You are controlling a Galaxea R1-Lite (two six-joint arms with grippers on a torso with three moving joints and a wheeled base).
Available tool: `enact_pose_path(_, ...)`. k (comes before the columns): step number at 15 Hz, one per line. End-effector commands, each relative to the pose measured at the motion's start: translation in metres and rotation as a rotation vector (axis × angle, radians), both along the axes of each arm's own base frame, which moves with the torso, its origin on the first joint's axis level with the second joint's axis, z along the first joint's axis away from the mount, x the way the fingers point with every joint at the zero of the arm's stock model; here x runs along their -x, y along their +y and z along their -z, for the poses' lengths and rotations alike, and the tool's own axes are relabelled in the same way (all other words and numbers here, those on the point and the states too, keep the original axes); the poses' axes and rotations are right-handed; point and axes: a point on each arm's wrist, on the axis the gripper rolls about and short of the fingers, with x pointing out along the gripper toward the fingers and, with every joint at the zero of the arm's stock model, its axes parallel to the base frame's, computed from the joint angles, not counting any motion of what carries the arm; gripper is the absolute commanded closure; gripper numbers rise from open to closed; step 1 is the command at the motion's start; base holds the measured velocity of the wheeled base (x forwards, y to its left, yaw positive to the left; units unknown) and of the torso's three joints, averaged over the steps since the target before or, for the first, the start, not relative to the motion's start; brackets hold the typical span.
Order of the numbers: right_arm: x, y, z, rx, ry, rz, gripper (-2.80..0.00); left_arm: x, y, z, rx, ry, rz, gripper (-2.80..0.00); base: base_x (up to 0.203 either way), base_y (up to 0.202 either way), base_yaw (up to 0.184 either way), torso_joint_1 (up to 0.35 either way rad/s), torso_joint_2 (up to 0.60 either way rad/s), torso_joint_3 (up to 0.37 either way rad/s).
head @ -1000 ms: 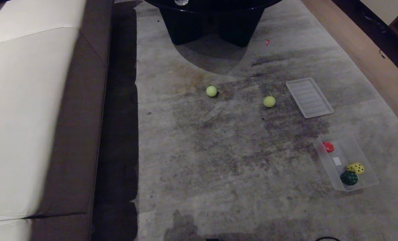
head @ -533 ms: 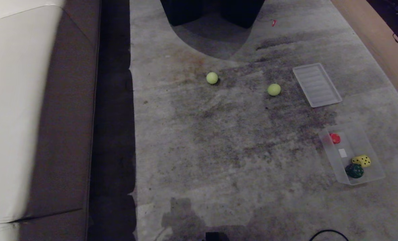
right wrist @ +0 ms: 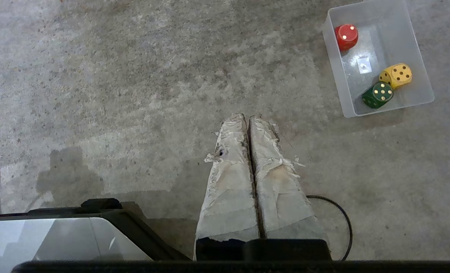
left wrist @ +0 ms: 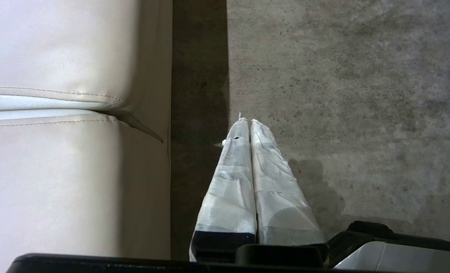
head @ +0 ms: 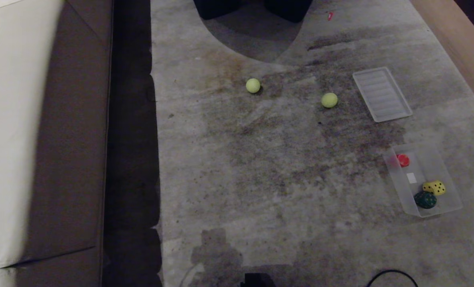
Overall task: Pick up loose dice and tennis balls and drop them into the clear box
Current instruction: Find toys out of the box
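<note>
Head view: two balls on the carpet, both well apart from the box (head: pixel 444 159) at the right. Near ball (head: pixel 329 100) lies beyond the box, just beside the lid (head: pixel 382 94); far ball (head: pixel 253 85) farther from the box, toward the sofa (head: pixel 29 139). Box already holds a red die (head: pixel 402 160), yellow die (head: pixel 434 187) and green die (head: pixel 425 199). No tan die seen loose. No arm in this view.

Left wrist view: left hand (left wrist: pixel 249 122) pressed shut, empty, over carpet beside the sofa edge, far from box. Parked.

Right wrist view: right hand (right wrist: pixel 247 118) closed tight, empty, over bare carpet (right wrist: pixel 115 94) near the box (right wrist: pixel 333 57), box off to one side. Red die (right wrist: pixel 346 36) at one end, yellow die (right wrist: pixel 397 75) and green die (right wrist: pixel 377 94) touching at the other.

Handling guess: balls light, fuzzy, slightly springy, grippy felt but prone to roll on a nudge; best pinched across the widest middle, straight from above. Box thin plastic, light, likely slides if bumped.
</note>
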Motion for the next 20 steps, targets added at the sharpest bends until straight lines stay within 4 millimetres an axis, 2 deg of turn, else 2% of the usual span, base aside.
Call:
enact_pose_path(1, -0.0008, 0.0000, 0.0030, -0.001, 0.011, 0.000, 0.00, -0.0001, 0.0000, 0.0004, -0.001, 0.001, 0.000, 0.00, 0.000, 0.000, 0.000, 0.000, 0.00, 0.000)
enact_pose_path(20, -0.0008, 0.0000, 0.0030, 0.000, 0.011, 0.000, 0.00, -0.0002, 0.0000, 0.0002, 0.000, 0.001, -0.001, 0.00, 0.000, 0.000, 0.000, 0.000, 0.00, 0.000)
